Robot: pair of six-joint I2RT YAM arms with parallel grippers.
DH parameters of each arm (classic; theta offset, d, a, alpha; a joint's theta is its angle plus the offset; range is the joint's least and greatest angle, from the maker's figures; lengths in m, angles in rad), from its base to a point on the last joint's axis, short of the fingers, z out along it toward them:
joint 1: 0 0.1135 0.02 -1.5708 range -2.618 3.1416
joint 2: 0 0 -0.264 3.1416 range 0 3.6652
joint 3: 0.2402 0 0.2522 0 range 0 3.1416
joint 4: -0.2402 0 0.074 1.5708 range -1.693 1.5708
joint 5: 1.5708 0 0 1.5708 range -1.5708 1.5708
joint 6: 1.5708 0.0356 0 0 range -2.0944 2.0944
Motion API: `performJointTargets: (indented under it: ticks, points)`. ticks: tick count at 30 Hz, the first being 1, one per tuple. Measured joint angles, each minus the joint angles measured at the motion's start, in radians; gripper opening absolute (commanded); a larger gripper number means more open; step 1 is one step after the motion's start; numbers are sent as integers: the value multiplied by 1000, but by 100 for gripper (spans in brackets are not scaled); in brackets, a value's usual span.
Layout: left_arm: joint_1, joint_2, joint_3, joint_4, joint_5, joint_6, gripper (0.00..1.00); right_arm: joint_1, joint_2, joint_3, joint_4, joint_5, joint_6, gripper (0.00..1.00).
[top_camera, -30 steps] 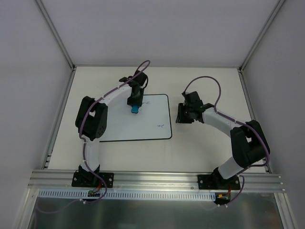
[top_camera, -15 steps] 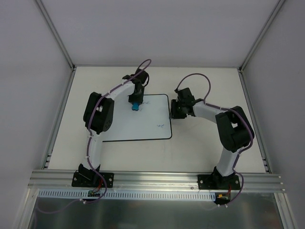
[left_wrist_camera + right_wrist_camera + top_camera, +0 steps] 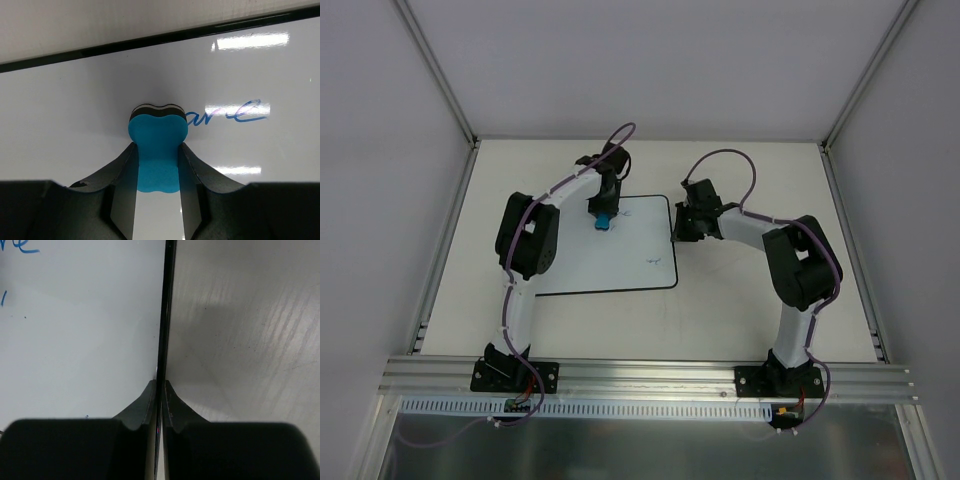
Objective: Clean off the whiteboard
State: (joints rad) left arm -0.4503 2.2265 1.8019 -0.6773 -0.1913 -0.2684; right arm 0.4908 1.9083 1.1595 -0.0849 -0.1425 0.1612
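The whiteboard [image 3: 610, 262] lies flat on the table, white with a thin black border. Blue handwriting [image 3: 226, 113] remains near its far edge, and a small mark [image 3: 654, 261] sits toward the right. My left gripper [image 3: 603, 213] is shut on a blue eraser [image 3: 157, 150], whose dark felt face presses on the board just left of the writing. My right gripper [image 3: 160, 383] is shut at the board's right edge [image 3: 163, 315], one finger over the white surface and the other on the table side.
The cream tabletop [image 3: 750, 300] runs right of and in front of the board. Grey enclosure walls stand on the left, back and right. An aluminium rail [image 3: 650, 375] carries both arm bases at the near edge.
My right arm swung left to the board's right edge and its jaws closed there. The left gripper carried the eraser slightly toward the far edge.
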Motion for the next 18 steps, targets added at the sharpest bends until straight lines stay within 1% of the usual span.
performJointTargets:
  ticks: [3,7,10,14,18]
  points:
    - [-1,3,0,2,11,0,0,0,2,2,6,0,10,0]
    - [-23,21,24,0,32,23,0,2,3,2,7,2,14,0]
    - [-63,41,53,9,66,34,0,5,3,2,7,8,14,0]
    - [-120,42,49,33,114,45,0,6,3,2,8,11,14,0]
    - [-139,30,27,53,119,47,0,7,3,2,8,12,14,0]
